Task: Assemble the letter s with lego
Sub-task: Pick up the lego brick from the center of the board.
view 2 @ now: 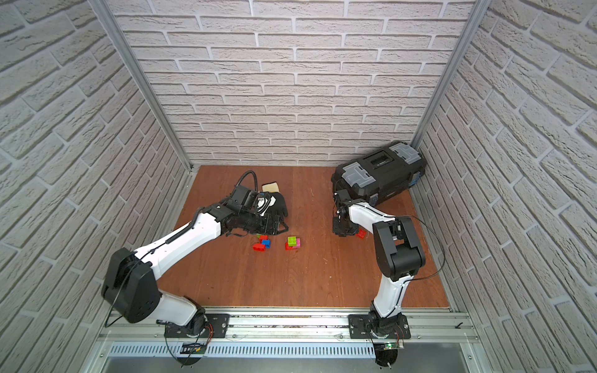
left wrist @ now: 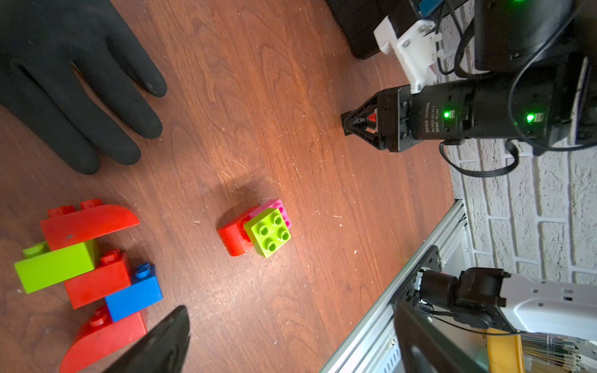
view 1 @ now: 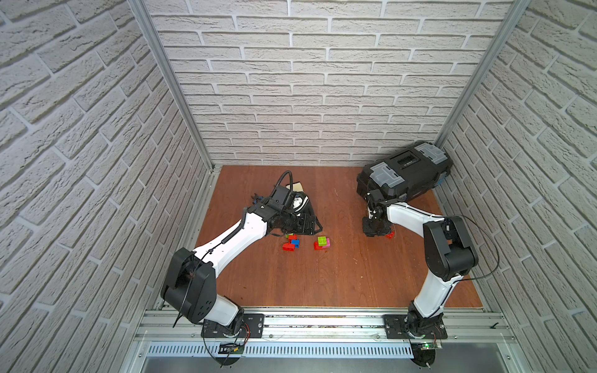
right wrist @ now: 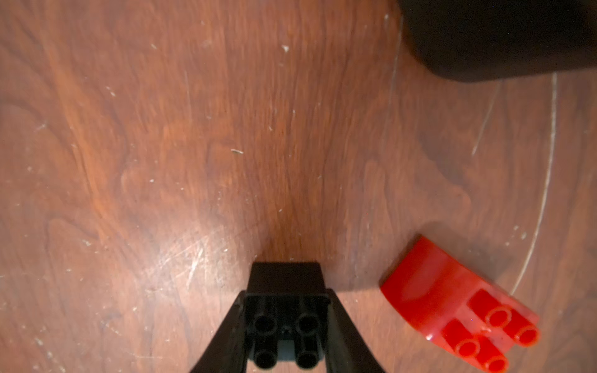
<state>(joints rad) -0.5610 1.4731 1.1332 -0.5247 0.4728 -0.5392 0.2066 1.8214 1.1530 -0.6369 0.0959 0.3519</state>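
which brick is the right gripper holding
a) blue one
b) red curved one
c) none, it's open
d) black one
D: the right wrist view shows the right gripper closed on the black brick, with a red brick lying loose beside it.

We lose the black brick (right wrist: 286,310) under the right gripper (view 1: 374,231) in both top views, and most of the glove (view 2: 280,206) under the left arm (view 2: 193,232).
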